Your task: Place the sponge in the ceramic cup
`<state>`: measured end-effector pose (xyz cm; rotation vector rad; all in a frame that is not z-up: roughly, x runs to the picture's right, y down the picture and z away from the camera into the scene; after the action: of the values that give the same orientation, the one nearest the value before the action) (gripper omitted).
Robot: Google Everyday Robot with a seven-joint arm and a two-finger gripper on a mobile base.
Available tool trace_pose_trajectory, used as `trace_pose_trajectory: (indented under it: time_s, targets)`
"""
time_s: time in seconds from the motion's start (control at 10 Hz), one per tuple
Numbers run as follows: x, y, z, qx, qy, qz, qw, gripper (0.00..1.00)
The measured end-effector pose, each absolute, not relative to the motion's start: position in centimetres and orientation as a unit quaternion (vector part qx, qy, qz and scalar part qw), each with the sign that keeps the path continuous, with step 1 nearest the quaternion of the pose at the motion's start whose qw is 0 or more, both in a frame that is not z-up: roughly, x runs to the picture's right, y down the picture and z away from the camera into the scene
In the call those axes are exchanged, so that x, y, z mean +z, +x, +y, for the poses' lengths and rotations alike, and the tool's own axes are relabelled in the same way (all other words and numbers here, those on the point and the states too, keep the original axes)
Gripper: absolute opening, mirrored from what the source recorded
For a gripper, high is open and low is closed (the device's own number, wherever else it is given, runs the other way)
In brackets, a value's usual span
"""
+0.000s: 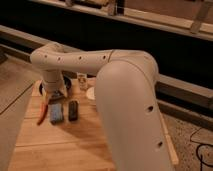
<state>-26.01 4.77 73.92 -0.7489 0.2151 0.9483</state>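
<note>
The sponge point(56, 113) lies flat near the left edge of the tabletop point(65, 145), between a red chili point(42, 115) and a black bar point(73, 110). The hand point(55, 96) hangs well above it, open and empty. The ceramic cup point(91, 93) stands nearer the far edge, partly behind the arm point(125, 100)

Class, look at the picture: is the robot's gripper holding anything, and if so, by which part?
Nothing is held. The gripper hangs open well above the blue sponge, which lies on the wooden table.
</note>
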Motion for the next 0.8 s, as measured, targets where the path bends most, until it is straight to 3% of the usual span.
trace_pose_trajectory:
  time_s: [0.8]
  targets:
    - [74.1, -28.2, 8.7, 0.400, -0.312, 0.139, 0.850, 0.65]
